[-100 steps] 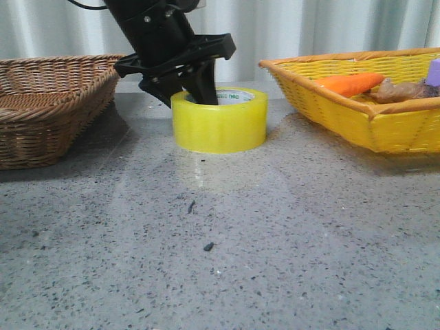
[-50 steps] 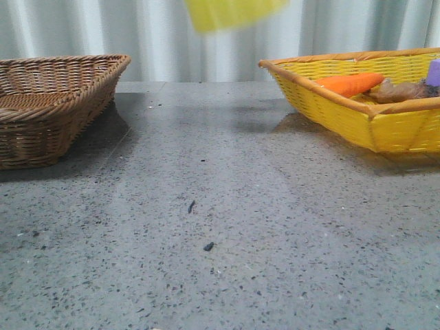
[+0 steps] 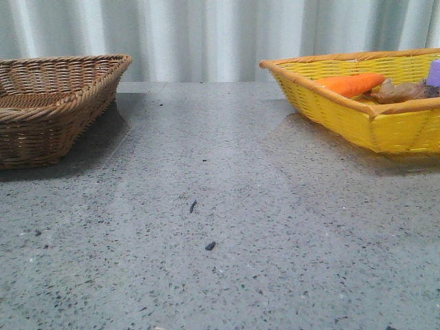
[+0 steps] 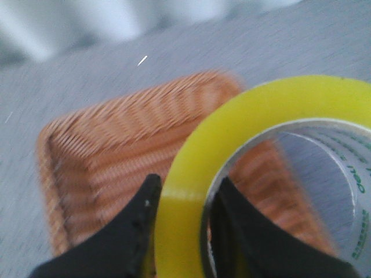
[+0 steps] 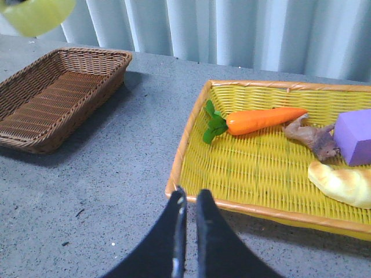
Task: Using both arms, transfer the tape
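Observation:
The yellow tape roll (image 4: pixel 191 191) is held in my left gripper (image 4: pixel 182 200): one black finger is outside the wall, the other inside the ring. It hangs in the air above the brown wicker basket (image 4: pixel 116 150). The roll also shows blurred at the far corner of the right wrist view (image 5: pixel 36 14). My right gripper (image 5: pixel 189 200) is shut and empty, above the table by the yellow basket's rim (image 5: pixel 179 162). Neither gripper nor the tape shows in the front view.
The brown wicker basket (image 3: pixel 48 103) stands at the left, the yellow basket (image 3: pixel 357 110) at the right with an orange carrot (image 3: pixel 347 84), a purple block (image 5: pixel 353 136) and other items. Grey speckled table (image 3: pixel 220 227) lies between. A curtain hangs behind.
My left gripper lifted the tape off the table, up and out of the front view; now it is over the brown basket.

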You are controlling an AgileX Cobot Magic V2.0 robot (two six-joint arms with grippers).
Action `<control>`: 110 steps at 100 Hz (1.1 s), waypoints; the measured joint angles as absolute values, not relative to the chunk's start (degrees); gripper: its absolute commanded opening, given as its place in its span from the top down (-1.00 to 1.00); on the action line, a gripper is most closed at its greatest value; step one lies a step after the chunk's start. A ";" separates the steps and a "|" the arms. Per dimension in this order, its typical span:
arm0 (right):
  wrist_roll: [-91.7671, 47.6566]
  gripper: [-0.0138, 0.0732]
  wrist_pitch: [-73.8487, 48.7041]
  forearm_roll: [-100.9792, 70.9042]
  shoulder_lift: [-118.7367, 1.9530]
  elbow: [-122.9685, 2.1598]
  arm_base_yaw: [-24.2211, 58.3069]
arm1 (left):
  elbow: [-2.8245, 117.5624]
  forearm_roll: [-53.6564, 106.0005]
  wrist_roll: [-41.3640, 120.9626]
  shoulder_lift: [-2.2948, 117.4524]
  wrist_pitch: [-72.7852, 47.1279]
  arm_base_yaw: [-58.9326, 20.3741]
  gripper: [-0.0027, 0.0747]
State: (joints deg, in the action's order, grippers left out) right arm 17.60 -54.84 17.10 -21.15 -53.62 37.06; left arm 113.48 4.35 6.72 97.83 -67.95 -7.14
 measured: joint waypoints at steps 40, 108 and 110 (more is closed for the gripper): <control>17.63 0.78 -54.58 13.81 -21.15 -53.62 37.06 | 87.40 12.05 5.84 97.62 -59.97 0.85 -0.38; 17.64 0.78 -40.49 13.73 -8.77 -38.32 37.06 | 51.55 22.80 14.07 51.81 -26.35 -18.10 0.05; 17.64 0.78 -39.50 13.81 -7.94 -37.43 37.06 | 49.35 22.80 14.07 49.74 -25.66 -18.82 0.08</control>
